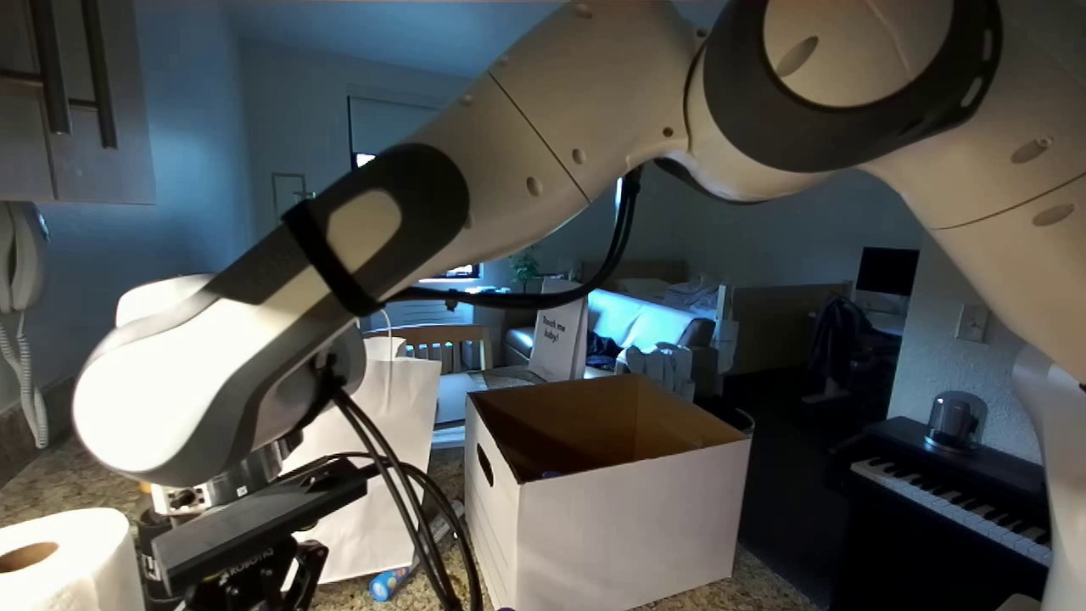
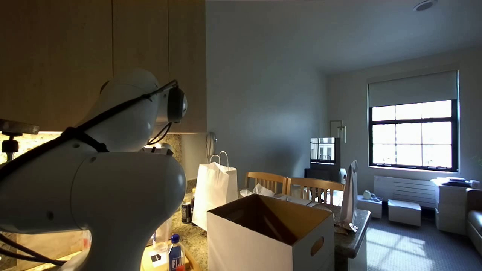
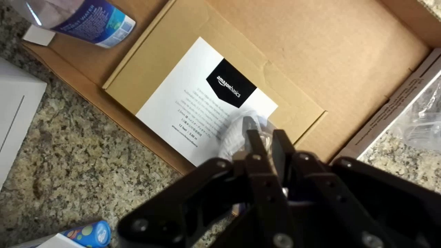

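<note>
Plastic [image 3: 234, 137], clear and rounded, is between the jaws, which are set close together over a labelled carton [image 3: 203, 88]; whether the carton is touched cannot be told. The carton is contained in a cardboard tray [image 3: 320, 44] on the granite table [image 3: 110, 158], beside a water bottle [image 3: 91, 22].

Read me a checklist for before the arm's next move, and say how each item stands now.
1. Gripper closing, with the clear plastic item between its fingers: ok.
2. Grip firm enough: cannot tell.
3. That item off the small cardboard box: cannot tell.
4. Water bottle apart from the gripper: ok.
5. White box open at the top, in both exterior views: ok.
6. Fingertips showing in the exterior views: not ok, hidden or out of frame.
</note>
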Available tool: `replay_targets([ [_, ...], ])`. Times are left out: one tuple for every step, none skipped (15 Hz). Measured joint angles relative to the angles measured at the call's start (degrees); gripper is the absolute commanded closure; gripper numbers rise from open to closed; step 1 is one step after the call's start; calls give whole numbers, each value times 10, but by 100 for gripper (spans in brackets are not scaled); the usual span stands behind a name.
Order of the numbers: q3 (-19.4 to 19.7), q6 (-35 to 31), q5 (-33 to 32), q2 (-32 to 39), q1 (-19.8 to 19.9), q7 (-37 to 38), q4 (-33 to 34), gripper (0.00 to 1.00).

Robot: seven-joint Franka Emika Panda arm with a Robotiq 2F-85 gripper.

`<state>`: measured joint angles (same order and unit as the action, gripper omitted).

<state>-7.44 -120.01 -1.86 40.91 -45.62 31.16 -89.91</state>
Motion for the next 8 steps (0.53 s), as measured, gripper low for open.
replay_targets([
  [2, 2, 0, 0, -2, 5, 0, 98],
  [3, 3, 0, 0, -4, 10, 0, 95],
  [4, 5, 0, 0, -4, 14, -1, 94],
  [5, 6, 0, 0, -5, 19, -1, 74],
  [5, 6, 0, 0, -5, 21, -1, 69],
  [6, 6, 0, 0, -5, 23, -2, 63],
  [6, 6, 0, 0, -5, 24, -2, 57],
  [7, 6, -1, 0, -5, 26, -2, 50],
])
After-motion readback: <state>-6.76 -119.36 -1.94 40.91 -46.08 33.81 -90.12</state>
